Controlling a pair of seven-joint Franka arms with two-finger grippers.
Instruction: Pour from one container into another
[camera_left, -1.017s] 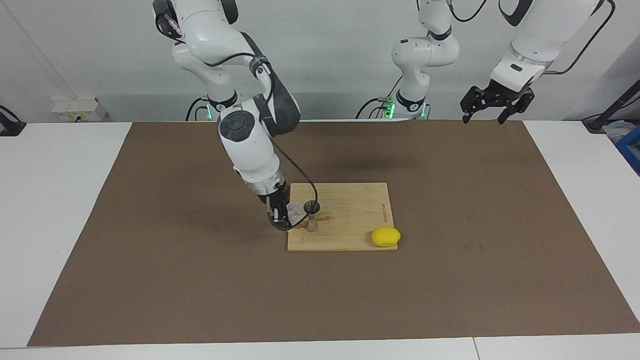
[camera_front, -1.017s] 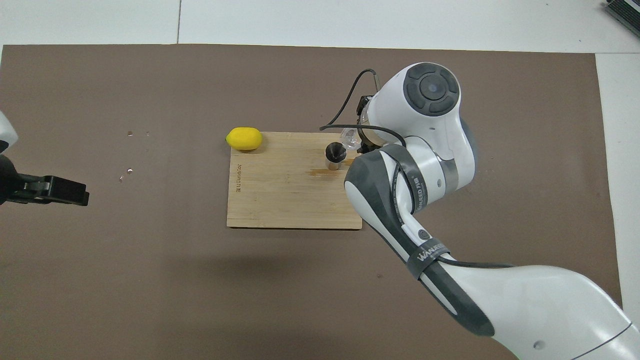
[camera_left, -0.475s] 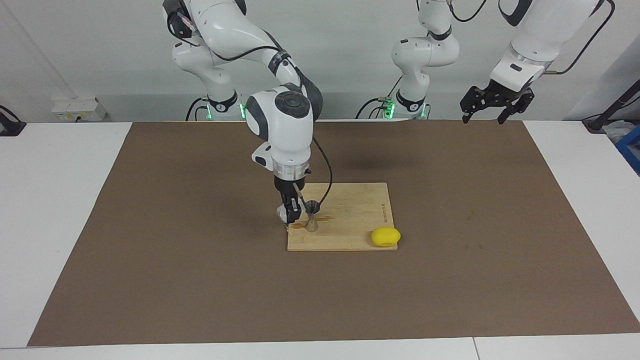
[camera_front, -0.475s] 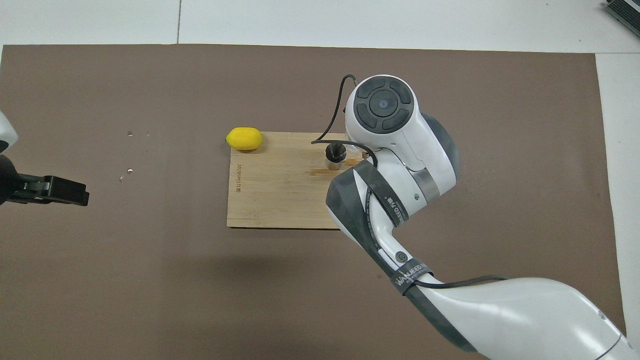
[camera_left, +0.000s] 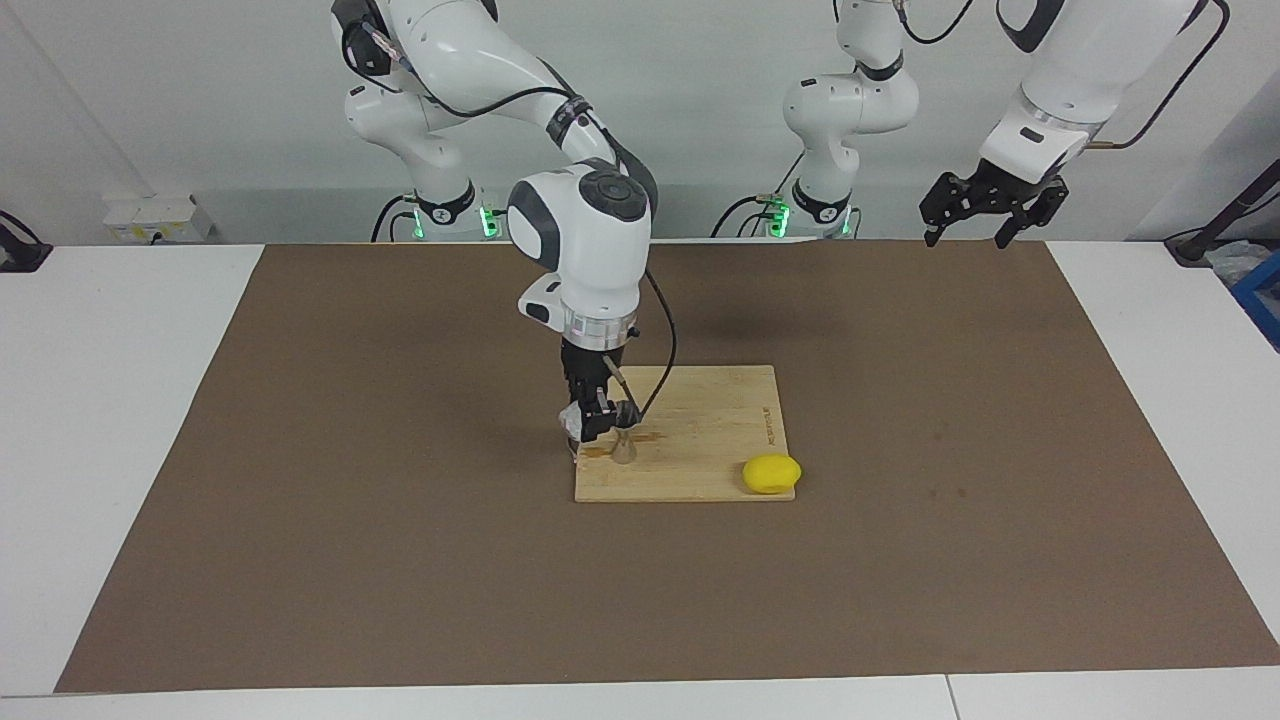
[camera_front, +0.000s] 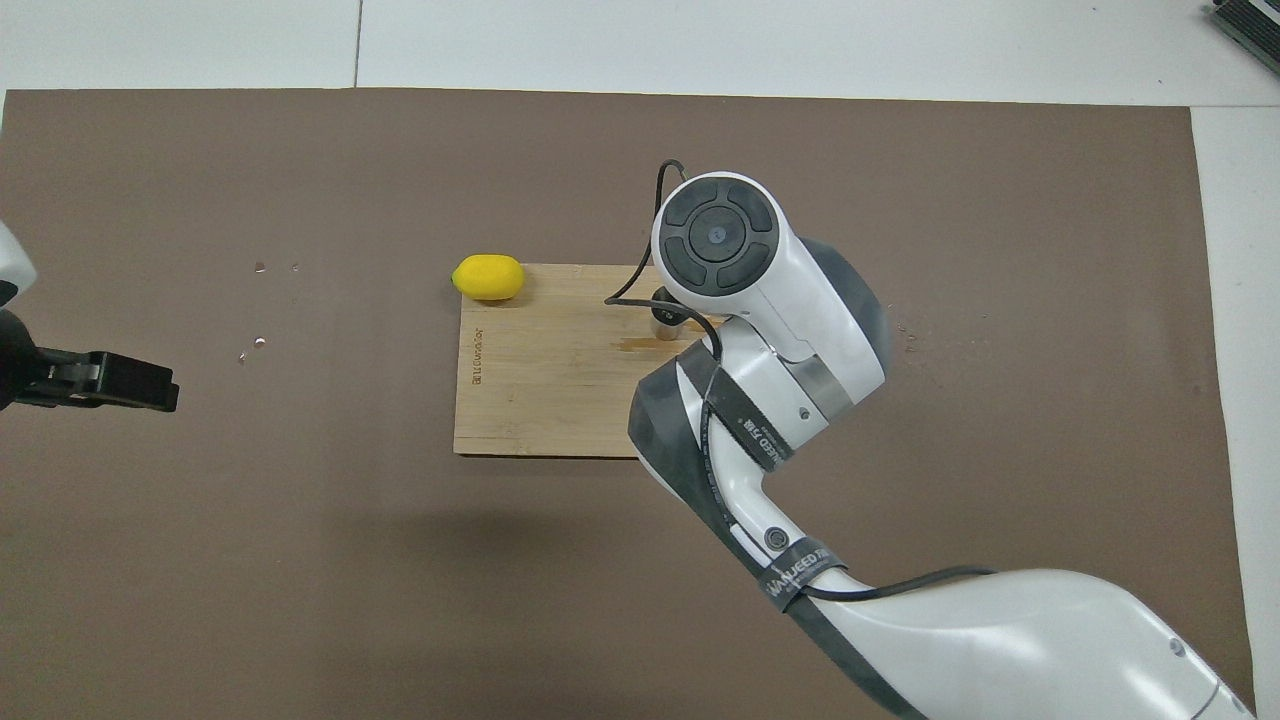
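So on my counter (camera_left: 120, 420) there's a mat (camera_left: 400, 600), and the cutting board (camera_left: 700, 480) sits mid-mat. The jigger (camera_left: 624, 450) stands on the board at the right arm's end, the glass cup (camera_left: 572, 422) right beside it. The lemon (camera_left: 771, 473) is on the board's corner toward the left arm's end, farther from the robots.

A robotics lab bench, not a kitchen.

You're looking at two white robot arms (camera_left: 590, 230) bolted at the edge of a white table (camera_left: 110, 400) covered with a brown mat (camera_left: 350, 500), against a bare pale wall with cables and a socket strip (camera_left: 160, 220). The only household touches are a wooden cutting board (camera_left: 700, 440), a glass cup, and a lemon (camera_left: 771, 473) and jigger staged on it.
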